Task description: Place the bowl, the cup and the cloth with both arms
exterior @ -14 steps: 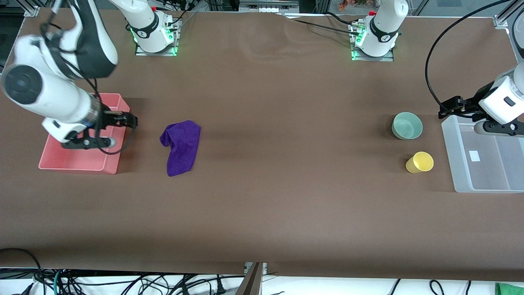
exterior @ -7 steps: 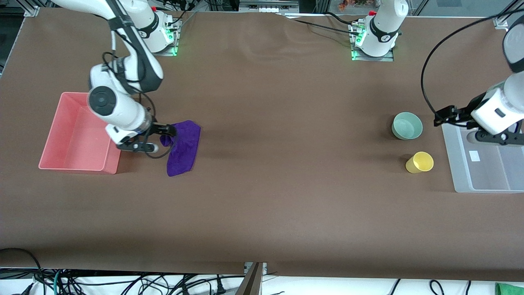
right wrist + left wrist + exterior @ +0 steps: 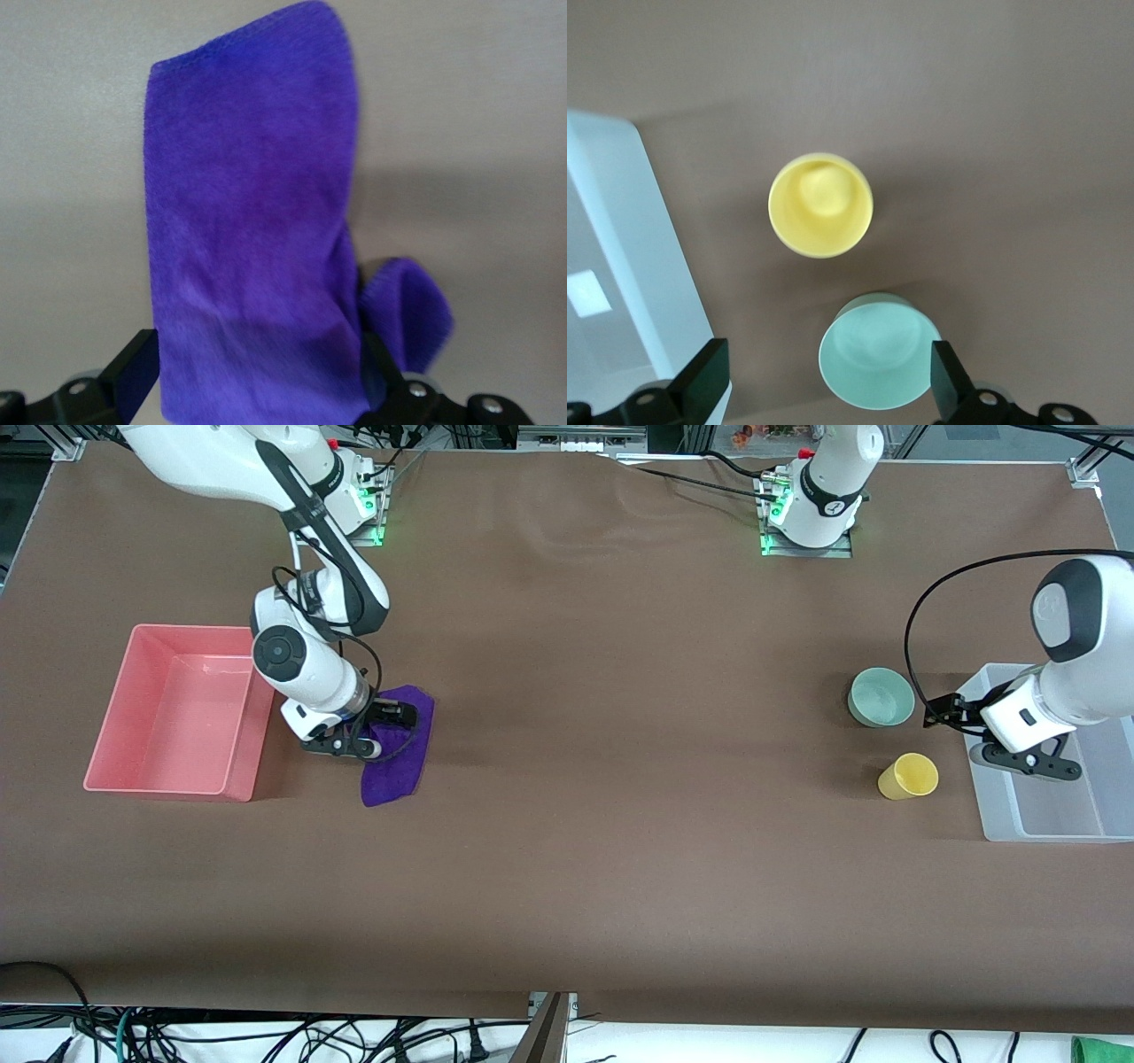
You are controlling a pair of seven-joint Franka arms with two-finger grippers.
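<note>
Front view: the right gripper [image 3: 400, 715] hangs spread over the cloth [image 3: 399, 766] beside the pink bin [image 3: 113, 717]. The cloth's long axis runs toward the camera.

Left wrist view: the left gripper [image 3: 824, 376], spread and empty, is still high above the table, short of the bowl [image 3: 879, 352]; the cup [image 3: 820, 205] stands near it.

Right wrist view: the fingers [image 3: 135, 367] flank the cloth's width.

The cloth [image 3: 396, 757] is deep purple. The bowl [image 3: 881, 697] is pale green and the cup [image 3: 908, 776] is yellow (like a lemon). One tray [image 3: 115, 753] is pink, the other tray [image 3: 997, 815] is see-through white. The table [image 3: 620, 850] is brown.

Even overhead light, soft shadows
</note>
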